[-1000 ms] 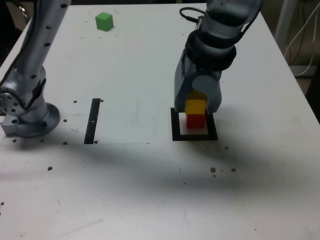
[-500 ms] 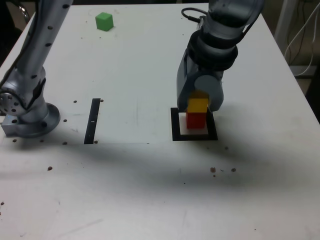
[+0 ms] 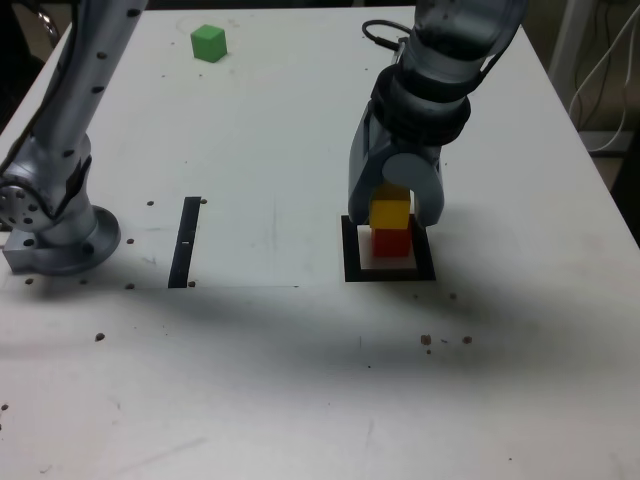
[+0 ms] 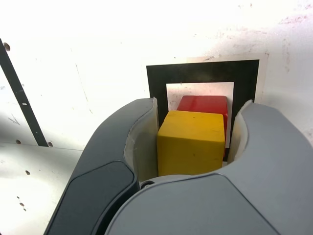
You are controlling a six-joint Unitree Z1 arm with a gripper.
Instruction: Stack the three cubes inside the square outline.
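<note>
The yellow cube point(image 3: 391, 213) sits on top of the red cube point(image 3: 392, 243), and both stand inside the square outline point(image 3: 351, 262) right of centre in the exterior view. My gripper point(image 3: 396, 218) comes down from above and is open around the yellow cube, one finger on each side. The wrist view shows the yellow cube point(image 4: 191, 142) between the pale pads point(image 4: 144, 137), with the red cube point(image 4: 203, 104) under it and the black square outline point(image 4: 156, 83) around them. The green cube point(image 3: 208, 42) lies alone at the far left of the table.
A narrow black strip point(image 3: 186, 241) lies on the table left of the outline, also visible as the black strip point(image 4: 19, 95) in the wrist view. The arm's base point(image 3: 60, 235) stands at the exterior view's left edge. Small dark specks dot the white tabletop.
The gripper and yellow cube shifted slightly right and up half a second ago, then came back down and left onto the red cube.
</note>
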